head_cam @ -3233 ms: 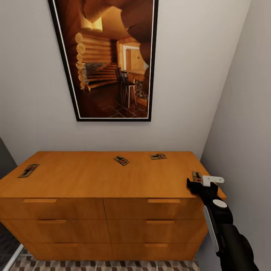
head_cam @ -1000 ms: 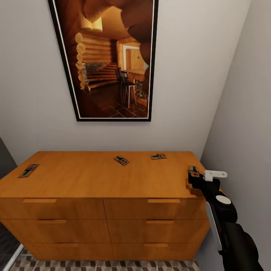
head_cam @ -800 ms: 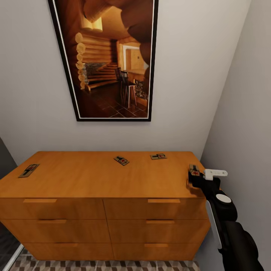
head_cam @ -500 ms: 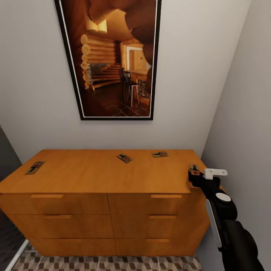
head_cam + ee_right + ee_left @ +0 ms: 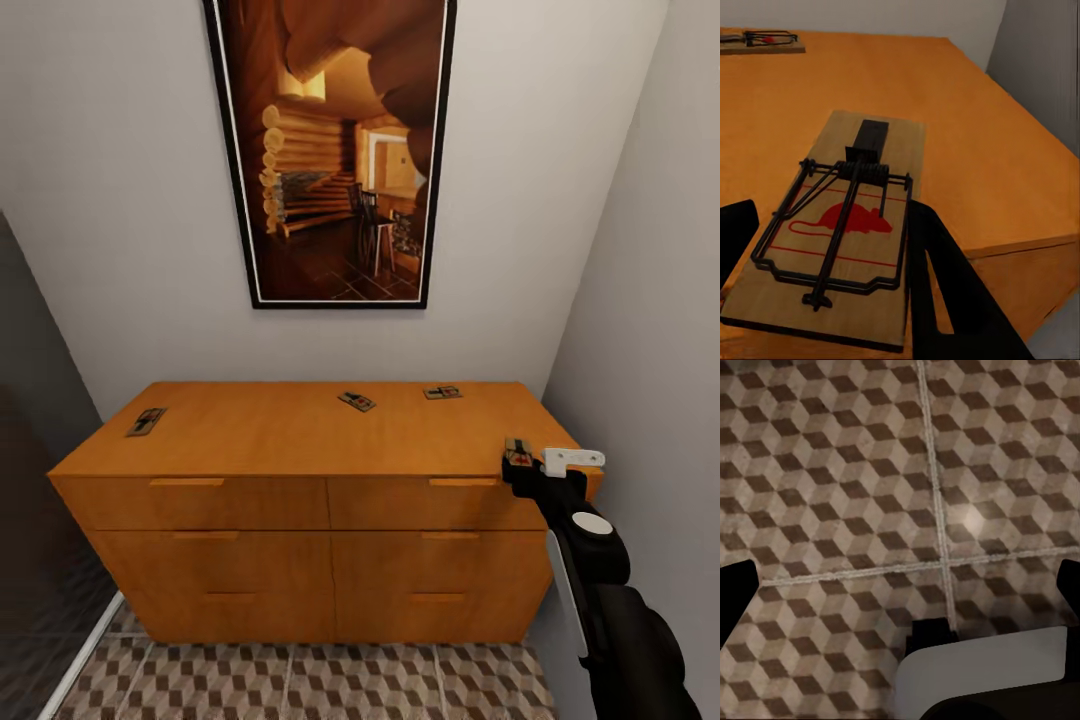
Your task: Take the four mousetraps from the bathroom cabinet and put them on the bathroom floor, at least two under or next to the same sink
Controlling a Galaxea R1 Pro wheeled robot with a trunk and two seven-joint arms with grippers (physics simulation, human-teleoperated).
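The orange-wood cabinet (image 5: pixel 300 540) stands against the wall, and three mousetraps lie on its top: one at the left end (image 5: pixel 146 421), one mid-back (image 5: pixel 357 401) and one further right (image 5: pixel 442 392). My right gripper (image 5: pixel 518 464) hovers over the cabinet's right front corner, shut on another mousetrap (image 5: pixel 518 453). The right wrist view shows that mousetrap (image 5: pixel 844 225) close up, with a red mouse print and a dark wire bar, between my black fingers (image 5: pixel 945 285), and a far mousetrap (image 5: pixel 761 39) behind it. My left gripper (image 5: pixel 900 592) hangs open over the cube-patterned bathroom floor (image 5: pixel 855 472).
A large framed picture (image 5: pixel 340 150) hangs above the cabinet. A grey wall (image 5: pixel 650 300) runs close along the right side, and a dark panel (image 5: pixel 30 450) stands at the left. Patterned floor tiles (image 5: pixel 300 680) show in front of the cabinet.
The head view has drawn back and turned, so the cabinet looks smaller and more floor shows. My right gripper still holds the mousetrap, slightly higher than three seconds ago.
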